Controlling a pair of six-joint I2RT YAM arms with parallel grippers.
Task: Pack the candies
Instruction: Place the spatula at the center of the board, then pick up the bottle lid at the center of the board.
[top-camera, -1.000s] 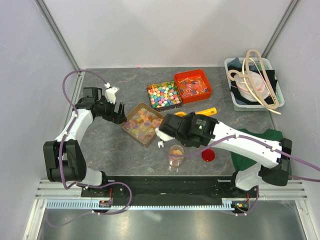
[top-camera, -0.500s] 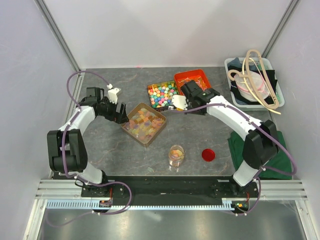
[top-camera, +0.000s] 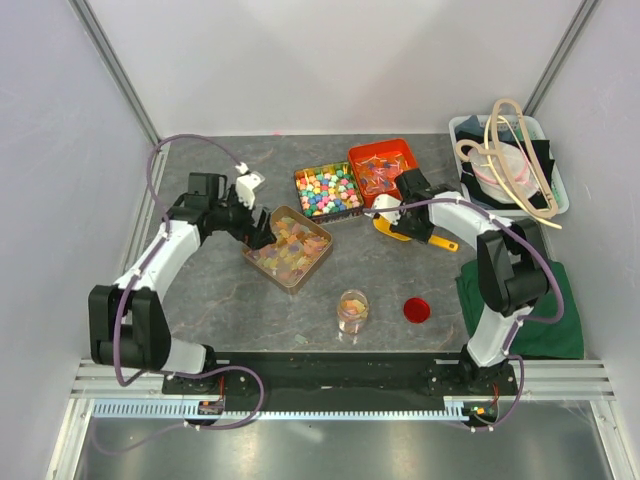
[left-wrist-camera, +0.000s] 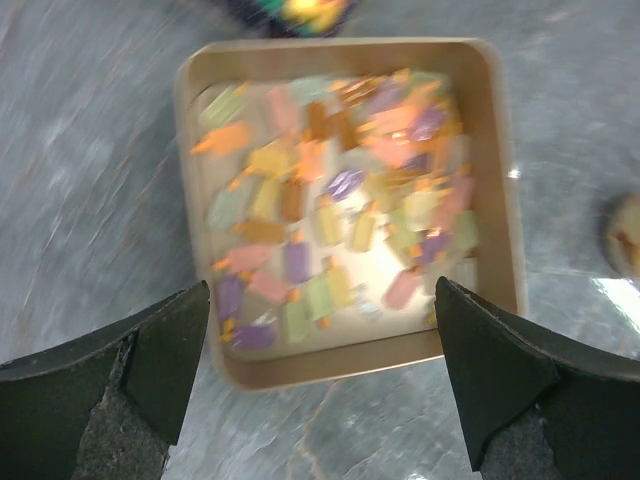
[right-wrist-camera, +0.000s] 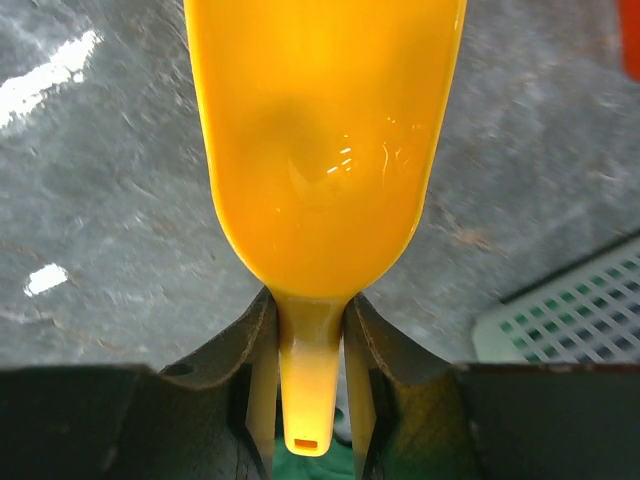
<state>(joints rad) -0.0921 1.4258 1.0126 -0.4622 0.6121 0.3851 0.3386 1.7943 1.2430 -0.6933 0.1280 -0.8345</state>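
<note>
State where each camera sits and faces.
Top external: above, behind the robot, facing down at the table; left arm, right arm show.
Left wrist: on that arm, down at the candies in the tan tray; open left claw shows.
Right wrist: on its arm, down at the yellow scoop; right claw grips the handle.
Top and left wrist share the tray.

I'm watching my left tool (top-camera: 258, 226) hovering at the left edge of the tan tray (top-camera: 268, 268), which is holding the pastel candies (top-camera: 292, 244). My right tool (top-camera: 398, 213) is holding the yellow scoop (top-camera: 440, 242) low over the table (top-camera: 220, 300), just in front of the red box (top-camera: 385, 168). A box of bright cubes (top-camera: 327, 190) is sitting to the left of the red box, touching it. Nearer me, a cup (top-camera: 352, 310) and a red lid (top-camera: 417, 310) are sitting apart.
</note>
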